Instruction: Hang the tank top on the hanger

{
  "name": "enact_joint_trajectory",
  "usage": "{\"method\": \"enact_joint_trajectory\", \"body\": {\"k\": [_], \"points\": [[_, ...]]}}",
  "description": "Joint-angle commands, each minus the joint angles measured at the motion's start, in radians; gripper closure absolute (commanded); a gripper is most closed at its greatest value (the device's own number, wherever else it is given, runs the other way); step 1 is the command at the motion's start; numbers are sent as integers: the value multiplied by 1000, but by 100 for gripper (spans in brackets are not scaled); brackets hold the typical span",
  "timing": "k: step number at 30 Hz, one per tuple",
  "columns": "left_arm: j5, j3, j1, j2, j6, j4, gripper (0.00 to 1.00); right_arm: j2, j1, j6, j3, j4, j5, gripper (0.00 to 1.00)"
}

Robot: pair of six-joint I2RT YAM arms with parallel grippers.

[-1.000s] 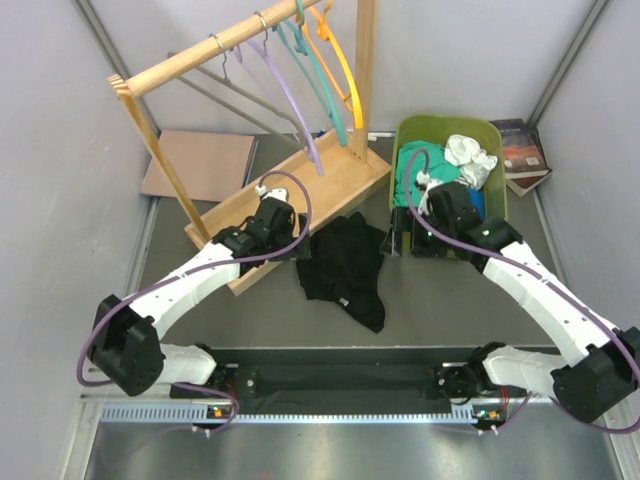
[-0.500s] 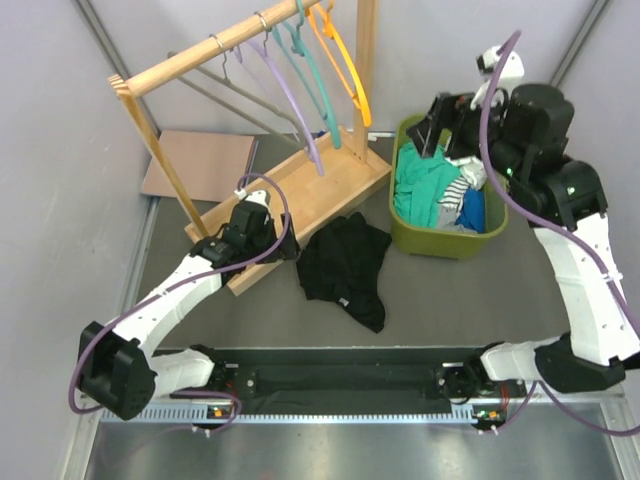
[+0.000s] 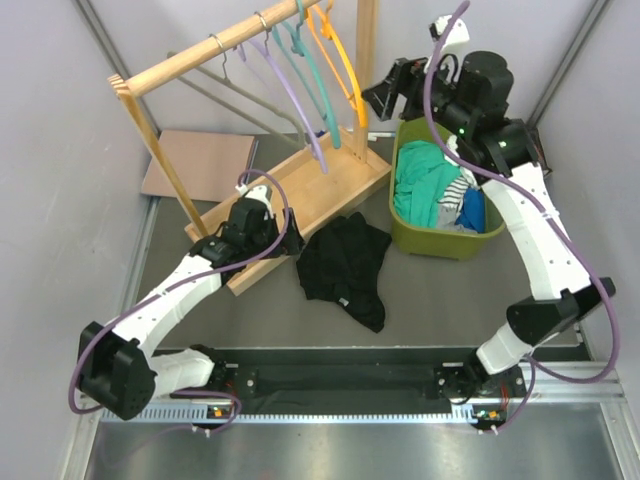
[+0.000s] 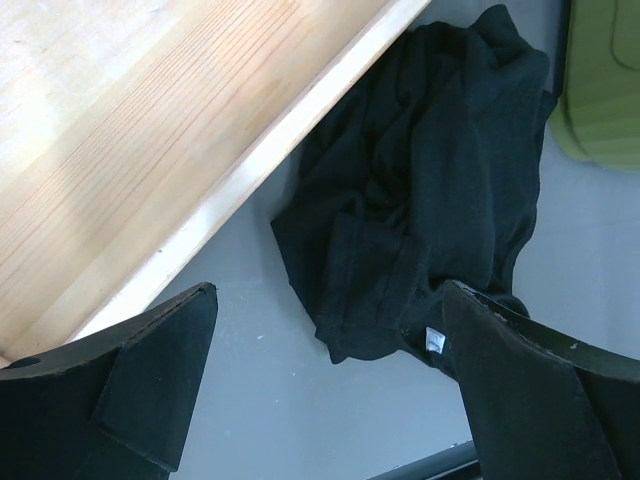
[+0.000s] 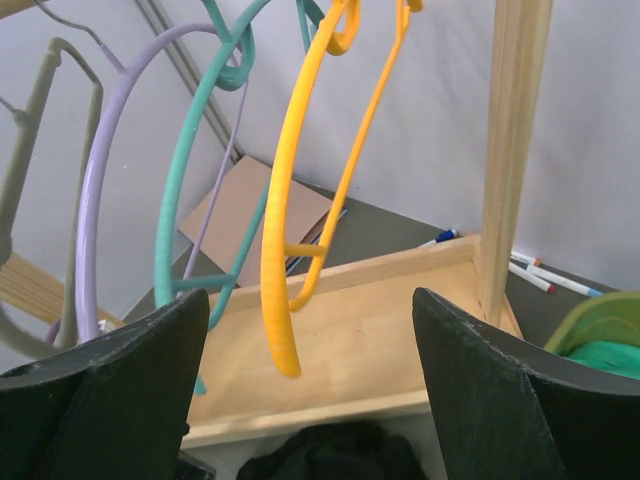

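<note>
The black tank top (image 3: 345, 265) lies crumpled on the table beside the wooden rack base, and nothing holds it. It fills the upper right of the left wrist view (image 4: 420, 190). My left gripper (image 3: 290, 243) hovers open just left of it, with nothing between the fingertips (image 4: 328, 300). The orange hanger (image 3: 340, 60) hangs rightmost on the rail. My right gripper (image 3: 385, 95) is raised beside it and open. In the right wrist view the hanger's lower arm (image 5: 285, 250) dangles ahead between the fingers of the gripper (image 5: 310, 300), untouched.
A teal hanger (image 3: 315, 70) and a lilac hanger (image 3: 290, 95) hang left of the orange one. The rack's upright post (image 5: 515, 150) stands close on the right. A green bin (image 3: 440, 245) of clothes sits right of the garment. Cardboard (image 3: 200, 160) lies at the back left.
My right arm rose out of the green bin and swung left, up to the orange hanger. The left arm drew back slightly, then stayed still. The tank top has not moved.
</note>
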Motion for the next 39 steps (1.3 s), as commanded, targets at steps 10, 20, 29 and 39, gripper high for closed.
{"method": "enact_joint_trajectory", "body": {"k": [10, 20, 29, 39], "points": [[-49, 5, 4, -64, -34, 46, 1, 180, 33, -28, 181, 43, 22, 24], [-80, 1, 4, -72, -31, 21, 1, 258, 79, -51, 281, -27, 79, 29], [-79, -5, 3, -69, -28, 17, 1, 298, 102, -85, 325, -41, 127, 80], [-68, -5, 3, -51, 14, 18, 1, 240, 122, -146, 324, 57, 223, 100]]}}
